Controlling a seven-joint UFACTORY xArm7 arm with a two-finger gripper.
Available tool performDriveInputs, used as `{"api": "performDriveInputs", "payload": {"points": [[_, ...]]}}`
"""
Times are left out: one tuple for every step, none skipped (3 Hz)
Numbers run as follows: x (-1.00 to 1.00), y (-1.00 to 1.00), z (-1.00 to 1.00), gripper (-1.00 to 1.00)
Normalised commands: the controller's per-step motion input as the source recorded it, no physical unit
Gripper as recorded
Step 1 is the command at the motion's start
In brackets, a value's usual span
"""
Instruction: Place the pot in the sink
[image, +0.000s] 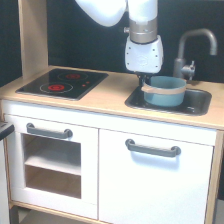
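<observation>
The teal-blue pot (166, 92) with a tan band sits inside the dark grey sink (200, 104) on the exterior view's right, its base low in the basin. My gripper (143, 82) hangs straight down from the white arm, with its dark fingers at the pot's left rim. The fingers look closed on that rim, though the picture is blurry there. I cannot tell whether the pot's base touches the sink's floor.
A grey tap (189, 50) stands just behind the sink, close to the pot's right side. The black hob (62, 83) with red rings lies on the wooden counter to the left. White cupboard doors with grey handles are below.
</observation>
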Motion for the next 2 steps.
{"api": "performDriveInputs", "payload": {"points": [[0.01, 0.19, -0.59, -0.54], [0.01, 0.18, -0.63, -0.58]]}}
